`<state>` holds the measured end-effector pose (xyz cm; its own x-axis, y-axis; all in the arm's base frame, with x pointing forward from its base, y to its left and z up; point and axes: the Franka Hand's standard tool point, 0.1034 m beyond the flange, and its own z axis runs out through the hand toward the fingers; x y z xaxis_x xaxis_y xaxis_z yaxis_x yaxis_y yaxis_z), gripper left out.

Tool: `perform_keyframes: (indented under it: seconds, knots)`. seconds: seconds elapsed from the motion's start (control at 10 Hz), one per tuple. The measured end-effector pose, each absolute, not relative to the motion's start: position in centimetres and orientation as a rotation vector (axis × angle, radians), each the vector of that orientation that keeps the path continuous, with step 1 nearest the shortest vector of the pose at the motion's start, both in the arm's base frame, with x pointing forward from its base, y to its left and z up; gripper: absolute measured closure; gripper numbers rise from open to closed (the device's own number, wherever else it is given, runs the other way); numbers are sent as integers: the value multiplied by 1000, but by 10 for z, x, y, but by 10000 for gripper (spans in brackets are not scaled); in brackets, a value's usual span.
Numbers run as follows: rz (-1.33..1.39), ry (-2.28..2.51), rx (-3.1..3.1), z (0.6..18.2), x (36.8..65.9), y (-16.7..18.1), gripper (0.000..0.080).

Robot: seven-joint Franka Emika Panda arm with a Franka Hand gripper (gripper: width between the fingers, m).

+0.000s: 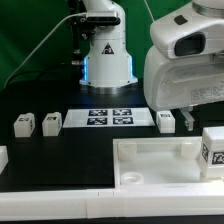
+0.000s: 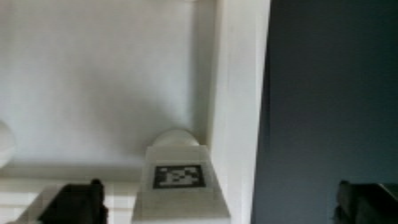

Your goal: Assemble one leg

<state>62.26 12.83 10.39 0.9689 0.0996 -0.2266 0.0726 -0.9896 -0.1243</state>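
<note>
The white tabletop (image 1: pixel 160 165) lies at the front, with raised rims and round corner sockets. One leg (image 1: pixel 212 150) stands at its right end, tag facing the camera. Three more legs sit on the black table: two at the exterior view's left (image 1: pixel 22 125) (image 1: pixel 50 123) and one by the marker board (image 1: pixel 166 120). My gripper (image 1: pixel 190 122) hangs just behind the tabletop's right part. In the wrist view the gripper (image 2: pixel 219 205) is open. A tagged leg (image 2: pixel 178 175) stands between the dark fingers (image 2: pixel 75 200), against the tabletop's rim (image 2: pixel 228 90). It holds nothing.
The marker board (image 1: pixel 110 118) lies flat behind the tabletop, in front of the robot base (image 1: pixel 105 60). A white edge piece (image 1: pixel 3 158) shows at the exterior view's far left. Black table shows beside the tabletop in the wrist view (image 2: pixel 329 100).
</note>
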Motion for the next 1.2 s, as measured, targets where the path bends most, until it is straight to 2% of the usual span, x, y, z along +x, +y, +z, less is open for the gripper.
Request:
perform_keyframes:
  seconds: [0.2,0.4,0.9,1.0,1.1,1.2]
  knots:
    - [357,-129,-3003,100,622,127,150]
    - [354,-114,-3006,85,624,123,150]
    - [274,-104,-3014,78,630,123,150]
    - [275,-104,-3014,78,630,123,241]
    - [275,-104,-3014,78,630,123,408]
    - [275,-105,-3019,77,631,120,408]
